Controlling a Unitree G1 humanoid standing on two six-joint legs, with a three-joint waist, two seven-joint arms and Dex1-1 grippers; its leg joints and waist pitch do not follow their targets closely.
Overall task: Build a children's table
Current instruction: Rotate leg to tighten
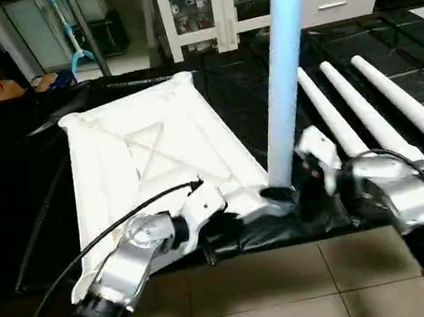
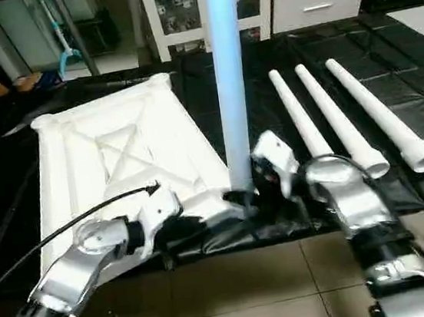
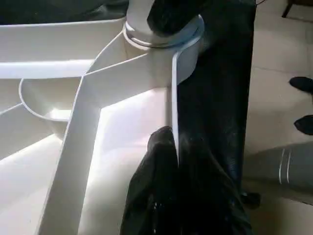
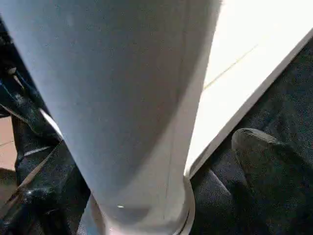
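I am working over a white tabletop [image 1: 150,158] lying ribbed side up on black sheeting [image 1: 252,107]. One leg [image 1: 285,72] stands upright in the corner socket [image 3: 164,36] nearest me.

My left gripper [image 3: 183,196] is pinched shut on the tabletop's thin edge wall, just short of that socket, one finger on each side of the wall. My right gripper [image 1: 303,194] sits at the foot of the standing leg, just beside it on its right; its fingers [image 4: 266,152] are spread wide and the foot of the leg is between them.

Three more legs [image 1: 381,118] lie side by side on the sheeting beyond my right gripper, well apart from the tabletop, wide ends toward me.

My judgement: the hollow plastic parts look light and stiff, but smooth, so a tapered leg could slip through the fingers. I would take a loose leg near its wide end, where the fingers have most to bear on. The thin edge wall may flex if pinched hard.
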